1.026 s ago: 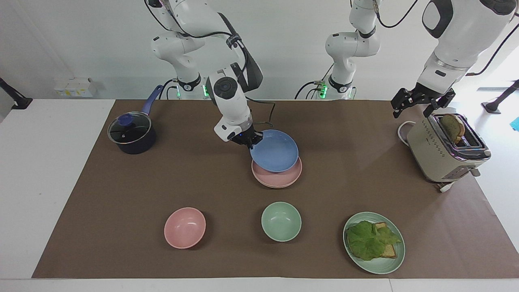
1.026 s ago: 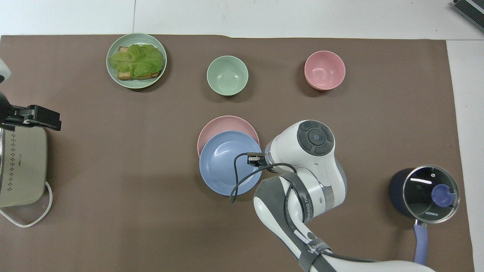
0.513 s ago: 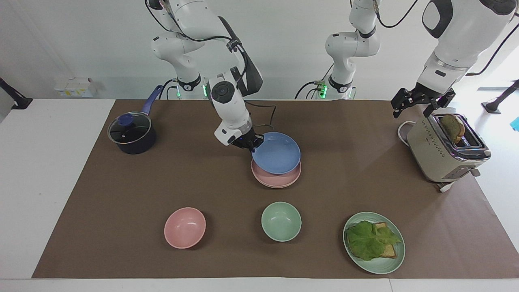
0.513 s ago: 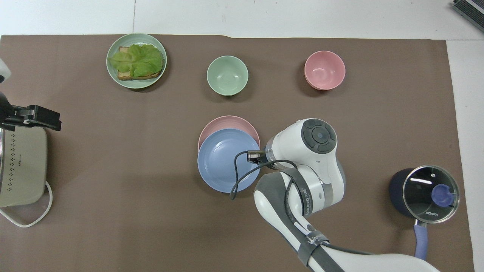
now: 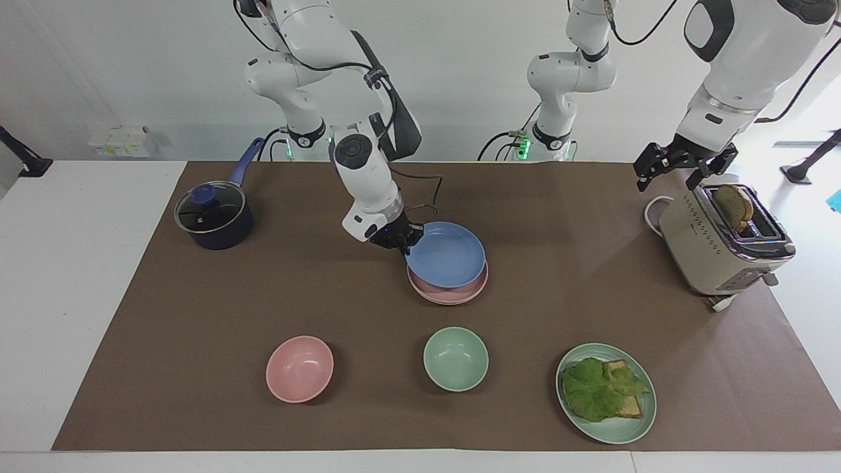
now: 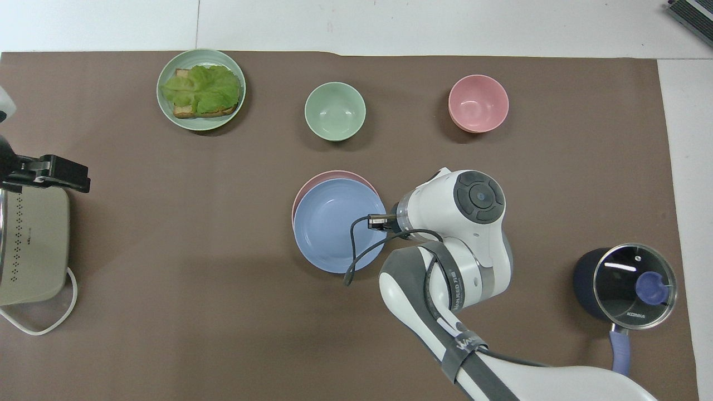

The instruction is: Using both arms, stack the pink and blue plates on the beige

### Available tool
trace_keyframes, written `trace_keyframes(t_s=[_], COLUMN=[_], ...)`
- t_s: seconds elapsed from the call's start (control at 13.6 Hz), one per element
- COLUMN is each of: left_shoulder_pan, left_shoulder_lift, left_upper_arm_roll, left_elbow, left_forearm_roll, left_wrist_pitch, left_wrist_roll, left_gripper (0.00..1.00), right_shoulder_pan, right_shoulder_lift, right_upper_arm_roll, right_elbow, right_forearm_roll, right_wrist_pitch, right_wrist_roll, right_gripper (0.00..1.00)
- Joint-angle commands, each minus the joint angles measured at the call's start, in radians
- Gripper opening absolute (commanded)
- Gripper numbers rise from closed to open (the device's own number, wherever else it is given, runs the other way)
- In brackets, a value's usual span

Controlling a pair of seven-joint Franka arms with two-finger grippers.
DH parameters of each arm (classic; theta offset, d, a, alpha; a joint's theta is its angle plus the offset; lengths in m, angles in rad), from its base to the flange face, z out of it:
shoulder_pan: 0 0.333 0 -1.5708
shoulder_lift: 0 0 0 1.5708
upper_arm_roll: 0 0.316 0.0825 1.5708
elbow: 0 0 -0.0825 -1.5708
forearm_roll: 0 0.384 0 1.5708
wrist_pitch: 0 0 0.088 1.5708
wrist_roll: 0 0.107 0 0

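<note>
My right gripper (image 5: 402,240) is shut on the rim of the blue plate (image 5: 447,261), at the side toward the right arm's end of the table. It holds the blue plate (image 6: 337,225) just above the pink plate (image 5: 453,295), covering most of it. Only a crescent of the pink plate (image 6: 323,177) shows in the overhead view. The beige plate is hidden. The right arm's wrist hides its gripper from above. My left gripper (image 5: 683,169) waits open over the toaster (image 5: 723,243) with nothing in it, and its fingers (image 6: 55,172) show at the overhead view's edge.
A lidded dark pot (image 5: 213,217) stands near the right arm's base. Farther from the robots lie a pink bowl (image 5: 299,368), a green bowl (image 5: 455,359) and a green plate (image 5: 617,430) with lettuce and toast. A bread slice (image 5: 732,205) sticks out of the toaster.
The right gripper has carried the blue plate farther over the pink plate and lower, so less pink shows. The left arm has not moved.
</note>
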Motion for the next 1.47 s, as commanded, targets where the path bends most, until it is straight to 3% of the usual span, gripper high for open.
trace_keyframes(t_s=[0.0, 0.15, 0.22, 0.37, 0.44, 0.73, 0.95, 1.25, 1.39], left_shoulder_pan=[0.003, 0.003, 0.003, 0.003, 0.003, 0.003, 0.003, 0.003, 0.003], left_shoulder_lift=[-0.007, -0.007, -0.007, -0.007, -0.007, -0.007, -0.007, -0.007, -0.007], left_upper_arm_roll=[-0.002, -0.002, -0.002, -0.002, -0.002, 0.000, -0.002, -0.002, -0.002], left_elbow=[-0.002, -0.002, -0.002, -0.002, -0.002, -0.002, -0.002, -0.002, -0.002], left_forearm_roll=[0.010, 0.010, 0.010, 0.010, 0.010, 0.010, 0.010, 0.010, 0.010], left_wrist_pitch=[-0.010, -0.010, -0.010, -0.010, -0.010, -0.010, -0.010, -0.010, -0.010], left_wrist_roll=[0.011, 0.011, 0.011, 0.011, 0.011, 0.011, 0.011, 0.011, 0.011], left_gripper=[1.00, 1.00, 1.00, 1.00, 1.00, 1.00, 1.00, 1.00, 1.00], right_shoulder_pan=[-0.009, -0.009, -0.008, -0.008, -0.009, -0.040, -0.101, -0.178, -0.228], right_shoulder_lift=[0.014, 0.015, 0.017, 0.021, 0.021, -0.018, -0.080, -0.124, -0.149], right_upper_arm_roll=[0.006, 0.006, 0.006, 0.006, 0.004, -0.013, -0.019, -0.019, -0.016], right_elbow=[0.010, 0.003, 0.005, 0.011, 0.016, 0.072, 0.091, 0.204, 0.270], right_forearm_roll=[0.030, 0.030, 0.030, 0.030, 0.028, 0.005, -0.128, -0.318, -0.337], right_wrist_pitch=[0.019, 0.019, 0.017, 0.015, 0.011, -0.078, -0.118, -0.301, -0.412], right_wrist_roll=[-0.051, -0.051, -0.046, -0.043, -0.042, -0.040, -0.042, -0.043, -0.052], right_gripper=[0.00, 0.00, 0.16, 0.93, 1.00, 1.00, 1.00, 1.00, 1.00])
